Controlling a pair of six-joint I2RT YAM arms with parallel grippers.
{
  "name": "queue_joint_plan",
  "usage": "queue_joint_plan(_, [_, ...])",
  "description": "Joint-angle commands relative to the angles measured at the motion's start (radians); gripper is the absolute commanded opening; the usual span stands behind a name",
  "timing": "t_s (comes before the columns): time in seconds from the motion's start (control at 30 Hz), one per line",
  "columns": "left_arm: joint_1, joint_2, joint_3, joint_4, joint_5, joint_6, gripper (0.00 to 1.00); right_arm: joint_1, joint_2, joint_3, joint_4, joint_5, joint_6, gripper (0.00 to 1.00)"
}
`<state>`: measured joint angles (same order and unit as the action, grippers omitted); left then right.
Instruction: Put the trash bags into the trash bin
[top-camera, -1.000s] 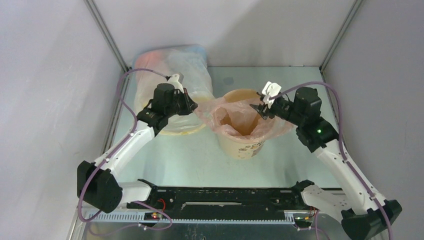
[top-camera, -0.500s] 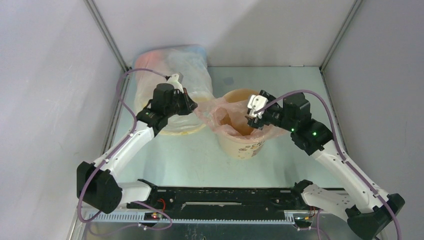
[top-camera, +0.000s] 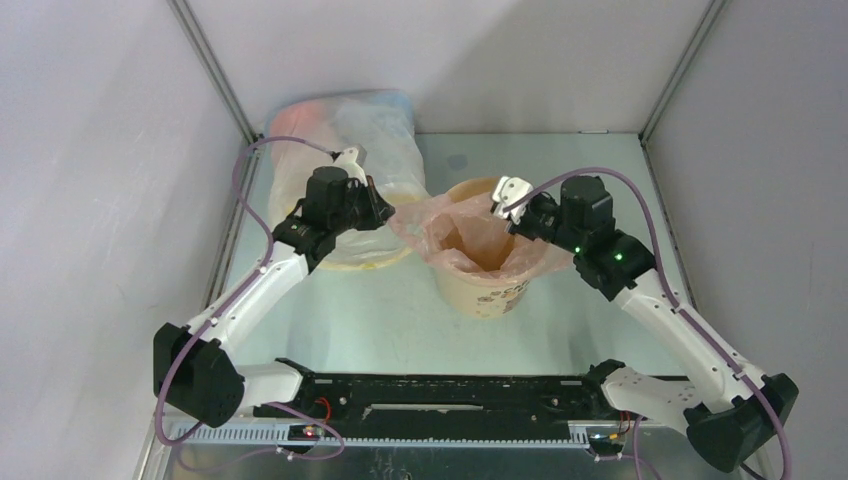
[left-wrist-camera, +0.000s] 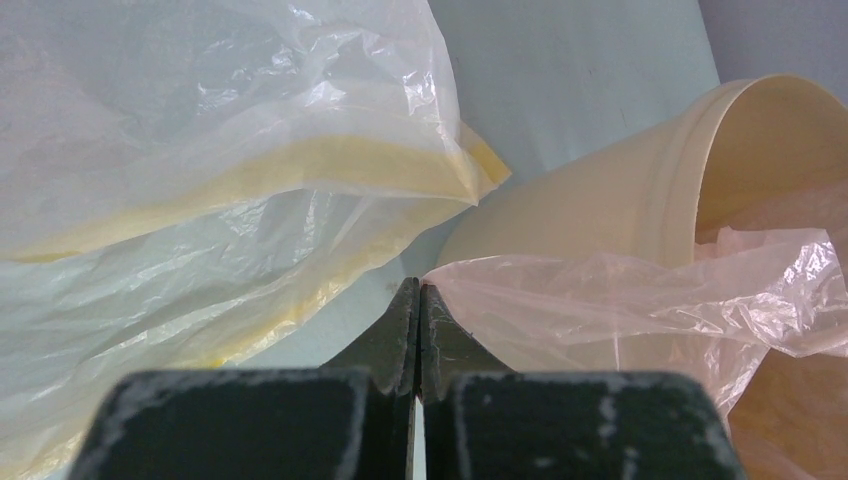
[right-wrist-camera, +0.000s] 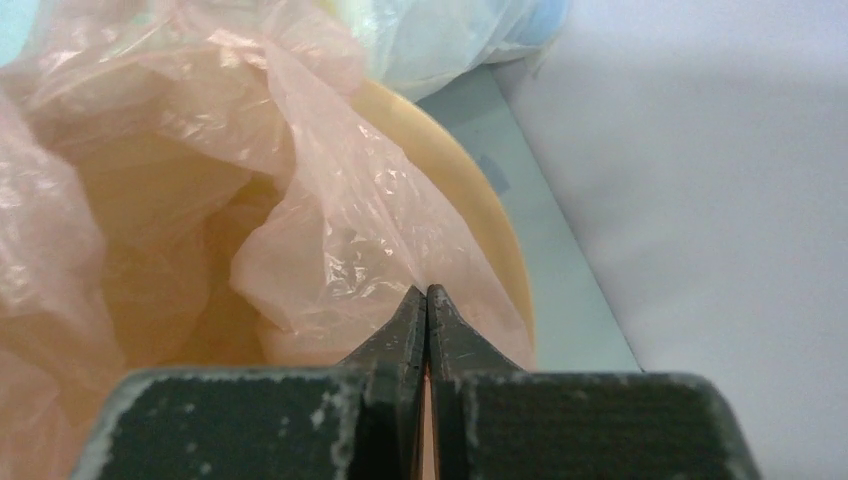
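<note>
The trash bin (top-camera: 492, 296), a tan paper bucket with dark print, stands mid-table. The pale-pink trash bag (top-camera: 468, 236) is spread over its mouth and sags inside. My left gripper (top-camera: 386, 213) is to the left of the bin and is shut on the bag's left edge. In the left wrist view the film (left-wrist-camera: 620, 292) runs from the pinched tips (left-wrist-camera: 418, 286) to the bin (left-wrist-camera: 640, 185). My right gripper (top-camera: 511, 220) is over the bin's far right rim. It is shut on a fold of the bag (right-wrist-camera: 340, 225) at its tips (right-wrist-camera: 426, 292), just inside the rim (right-wrist-camera: 470, 175).
A big clear whitish sack with a yellow hem (top-camera: 345, 130) lies at the back left, under and behind my left arm; it fills the left half of the left wrist view (left-wrist-camera: 200, 150). Grey walls enclose the table on three sides. The black arm rail (top-camera: 450, 395) runs along the near edge.
My right gripper was over the bin's mouth with its jaws apart, then closed on the pink film. The left arm has not moved.
</note>
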<state>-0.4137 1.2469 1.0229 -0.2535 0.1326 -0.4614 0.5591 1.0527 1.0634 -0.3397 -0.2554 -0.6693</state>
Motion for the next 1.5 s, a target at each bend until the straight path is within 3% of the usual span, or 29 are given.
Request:
queue_joint_plan(0.0, [0.006, 0.000, 0.043, 0.021, -0.020, 0.025, 0.00, -0.069, -0.007, 0.032, 0.149, -0.083, 0.102, 0.00])
queue_joint_plan(0.23, [0.010, 0.054, 0.063, 0.020, -0.009, 0.025, 0.00, -0.199, 0.082, 0.075, 0.210, -0.197, 0.276, 0.00])
queue_joint_plan(0.67, [0.010, 0.147, 0.103, 0.024, 0.009, 0.033, 0.00, -0.307, 0.316, 0.166, 0.304, -0.263, 0.487, 0.00])
queue_joint_plan(0.97, [0.010, 0.160, 0.055, 0.065, 0.033, 0.023, 0.00, -0.368, 0.496, 0.259, 0.204, -0.332, 0.603, 0.00])
queue_joint_plan(1.27, [0.001, 0.169, 0.003, 0.108, 0.083, 0.003, 0.00, -0.452, 0.492, 0.275, 0.185, -0.339, 0.728, 0.00])
queue_joint_plan(1.33, [-0.002, 0.173, -0.005, 0.118, 0.087, -0.003, 0.00, -0.455, 0.482, 0.293, 0.150, -0.328, 0.722, 0.04])
queue_joint_plan(1.47, [-0.011, 0.174, -0.012, 0.132, 0.090, -0.005, 0.00, -0.454, 0.432, 0.317, 0.087, -0.276, 0.715, 0.29])
